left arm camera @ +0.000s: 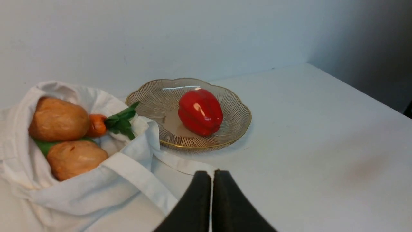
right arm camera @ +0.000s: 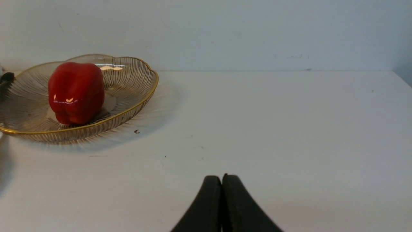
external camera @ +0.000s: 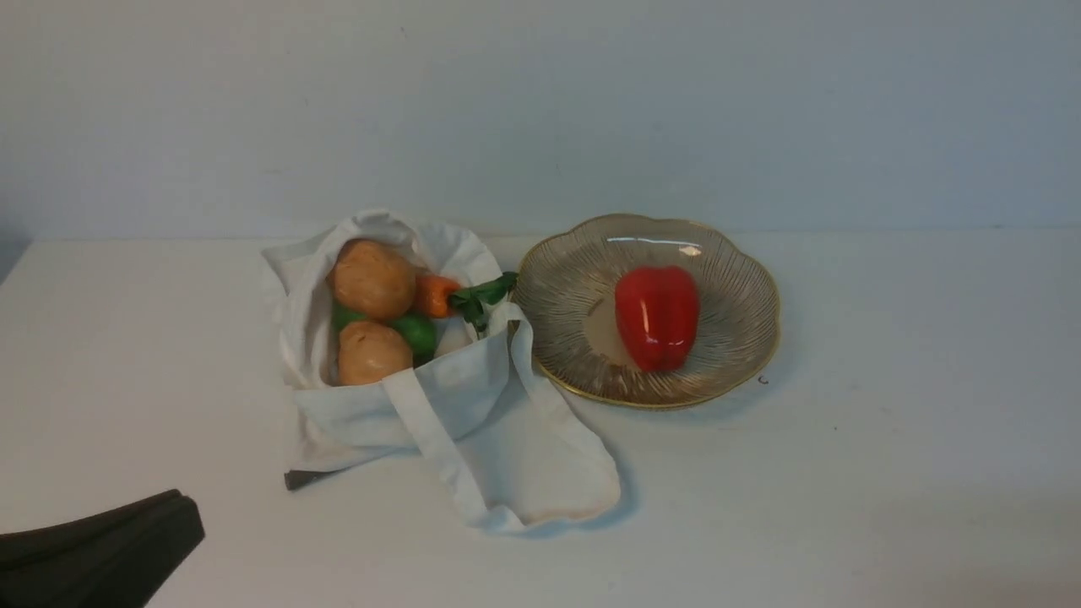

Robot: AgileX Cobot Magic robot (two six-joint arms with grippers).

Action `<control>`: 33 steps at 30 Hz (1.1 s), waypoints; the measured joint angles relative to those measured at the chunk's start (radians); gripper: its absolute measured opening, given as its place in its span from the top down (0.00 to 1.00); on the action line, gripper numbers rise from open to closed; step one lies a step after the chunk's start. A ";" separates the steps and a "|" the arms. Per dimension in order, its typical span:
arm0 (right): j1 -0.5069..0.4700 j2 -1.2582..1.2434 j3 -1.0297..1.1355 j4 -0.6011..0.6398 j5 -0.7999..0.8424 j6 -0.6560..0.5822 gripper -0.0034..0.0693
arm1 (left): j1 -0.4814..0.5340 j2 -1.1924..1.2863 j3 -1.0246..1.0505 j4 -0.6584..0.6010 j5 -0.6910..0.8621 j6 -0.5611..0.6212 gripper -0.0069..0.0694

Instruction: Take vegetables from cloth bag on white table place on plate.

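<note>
- Front view: the cloth bag slumps at centre-left of the frame on the white table. Its mouth is open, showing two potatoes, a carrot and a green vegetable. The red bell pepper already lies on the plate, just right of the bag. These glossy toys look light, rigid and slippery. I judge the upper potato is best pinched across its narrow middle, and the soft cloth may snag or lift with it. Only a dark part of the left arm shows, in the lower-left corner.
- Left wrist view: the left gripper has its fingers pressed together and empty, near the bag's strap handle. It touches no vegetable and would need to spread wide for a potato.
- Right wrist view: the right gripper is likewise closed tight on nothing, over bare table and well apart from the plate, whose glass looks fragile.
</note>
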 joint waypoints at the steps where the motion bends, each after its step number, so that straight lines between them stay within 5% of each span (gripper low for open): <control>1: 0.000 0.000 0.000 0.000 0.000 0.000 0.97 | 0.000 0.000 0.007 0.000 -0.001 0.000 0.92; 20: 0.000 0.000 0.000 0.000 0.000 0.000 0.97 | 0.017 -0.019 0.033 0.088 0.010 0.026 0.92; 33: 0.000 0.000 0.000 0.000 0.000 0.000 0.97 | 0.391 -0.207 0.241 0.202 0.060 -0.001 0.92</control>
